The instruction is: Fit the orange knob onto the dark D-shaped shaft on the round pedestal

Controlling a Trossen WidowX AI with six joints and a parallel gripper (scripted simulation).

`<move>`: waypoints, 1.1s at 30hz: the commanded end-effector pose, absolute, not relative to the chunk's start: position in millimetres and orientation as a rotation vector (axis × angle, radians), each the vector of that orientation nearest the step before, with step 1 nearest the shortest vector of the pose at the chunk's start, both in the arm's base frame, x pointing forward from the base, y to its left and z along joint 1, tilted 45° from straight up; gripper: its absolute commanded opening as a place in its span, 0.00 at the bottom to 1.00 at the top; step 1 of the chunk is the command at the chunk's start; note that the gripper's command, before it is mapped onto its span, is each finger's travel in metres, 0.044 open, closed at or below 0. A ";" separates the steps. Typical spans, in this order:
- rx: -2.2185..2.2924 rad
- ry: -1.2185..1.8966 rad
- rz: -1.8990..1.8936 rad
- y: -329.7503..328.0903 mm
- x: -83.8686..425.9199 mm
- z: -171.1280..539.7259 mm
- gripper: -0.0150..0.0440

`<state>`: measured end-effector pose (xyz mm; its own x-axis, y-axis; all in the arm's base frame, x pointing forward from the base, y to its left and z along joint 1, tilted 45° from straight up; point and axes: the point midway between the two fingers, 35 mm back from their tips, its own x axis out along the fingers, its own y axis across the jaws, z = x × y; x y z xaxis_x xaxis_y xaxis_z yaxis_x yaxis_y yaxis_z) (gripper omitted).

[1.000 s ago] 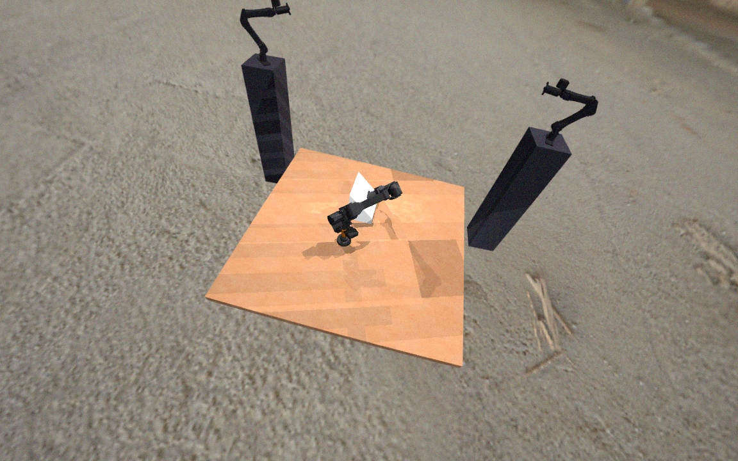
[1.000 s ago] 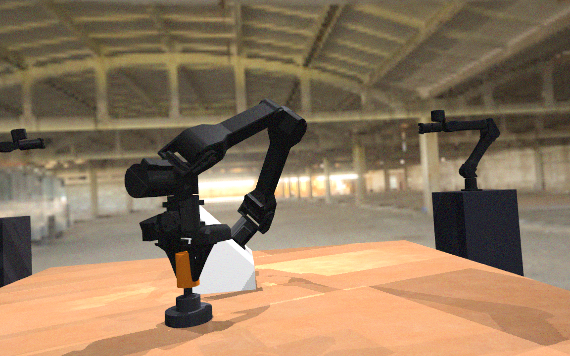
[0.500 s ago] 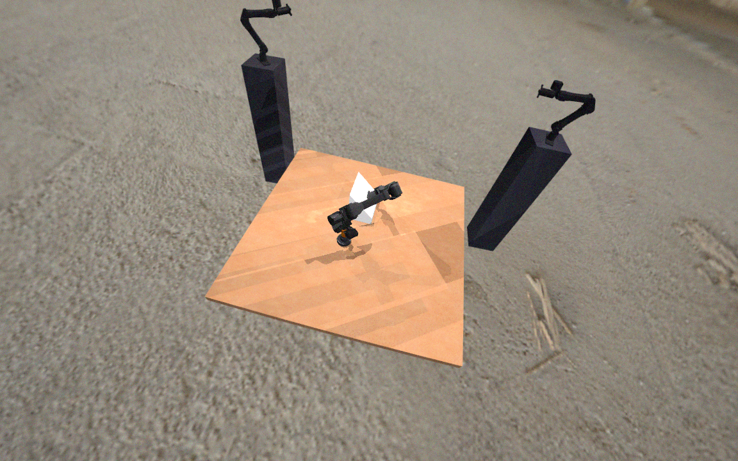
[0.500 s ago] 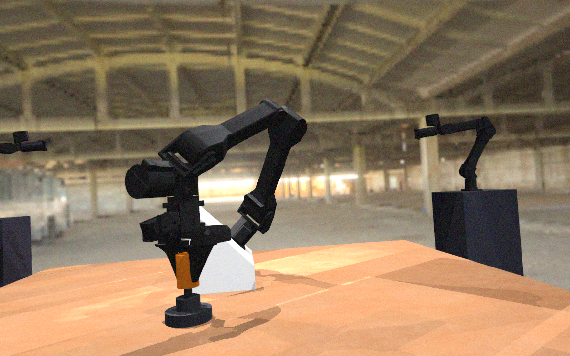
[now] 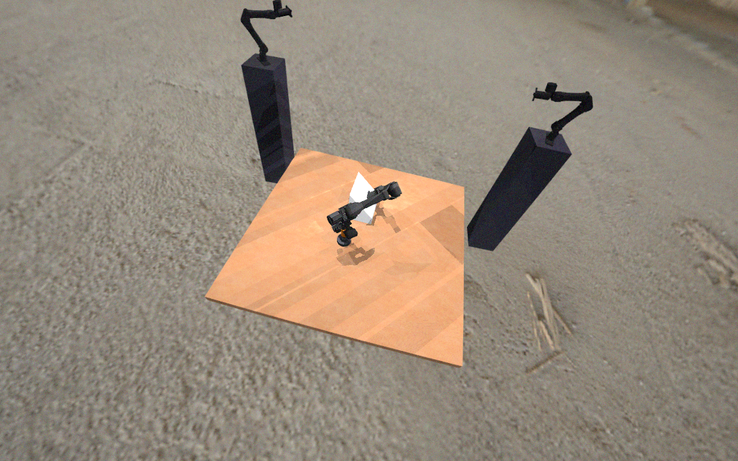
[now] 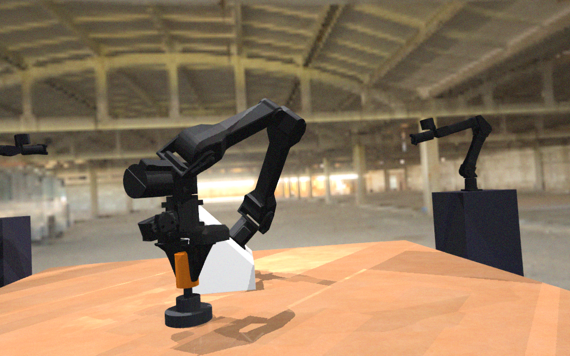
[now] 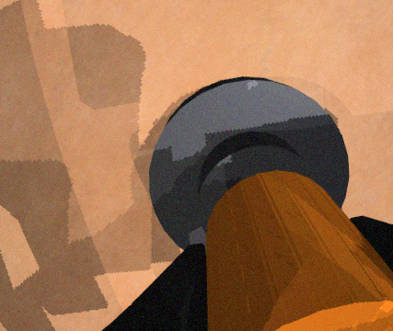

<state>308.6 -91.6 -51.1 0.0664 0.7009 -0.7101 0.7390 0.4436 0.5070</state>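
1. The round pedestal [image 5: 343, 242] [image 6: 188, 316] [image 7: 251, 106] stands on the counter [image 5: 331, 309] [image 6: 411, 318], well in from all its edges.
2. The dark shaft [image 6: 187, 292] pokes up from it. I cannot tell if its tip is inside the knob.
3. The orange knob [image 5: 343, 234] [image 6: 185, 267] [image 7: 270, 230] is right above, leaning a tiny bit. A gap shows between it and the pedestal, so it is not all the way down.
4. The pincer [image 5: 343, 234] [image 6: 186, 279] [image 7: 279, 245] is part-way open, squeezing the knob.
5. Behind is a white block [image 5: 360, 187] [image 6: 231, 270], with room between it and the pedestal.
6. Past the counter's edges, two tall dark posts [image 5: 268, 114] [image 6: 477, 230] hold small black arms [image 5: 252, 31] [image 6: 477, 139].
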 end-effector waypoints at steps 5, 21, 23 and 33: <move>1.414 1.669 -0.214 -94.2 313.1 -49.7 0.25; 1.414 1.669 -0.214 -91.7 310.3 -51.9 0.25; 1.414 1.669 -0.214 -91.5 309.5 -51.8 0.25; 1.414 1.669 -0.214 -91.4 307.5 -49.1 0.25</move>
